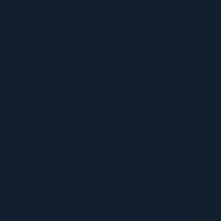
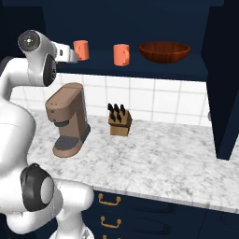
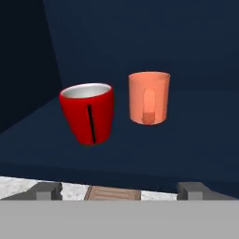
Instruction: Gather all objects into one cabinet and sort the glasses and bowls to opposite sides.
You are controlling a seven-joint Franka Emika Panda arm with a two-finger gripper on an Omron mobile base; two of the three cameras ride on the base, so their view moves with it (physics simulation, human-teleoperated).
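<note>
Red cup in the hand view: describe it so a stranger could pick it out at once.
Look inside the navy cabinet, on its dark shelf, where two cups sit apart. The red cup is the left one in the hand view: deep red, tapered toward its base, with a thin black vertical stripe, unlike the straight-sided salmon mug.

The red tumbler (image 3: 88,114) has a pale grey-white inside and a thin black vertical stripe; beside it stands a salmon-orange mug (image 3: 149,98). The cabinet (image 2: 140,18) is navy blue and holds a glossy reddish-brown bowl (image 2: 165,51). The counter (image 2: 163,163) is white marble veined grey, under white wall tiles (image 2: 154,100), with a brown coffee machine (image 2: 68,119) and tan knife block (image 2: 119,122).
</note>
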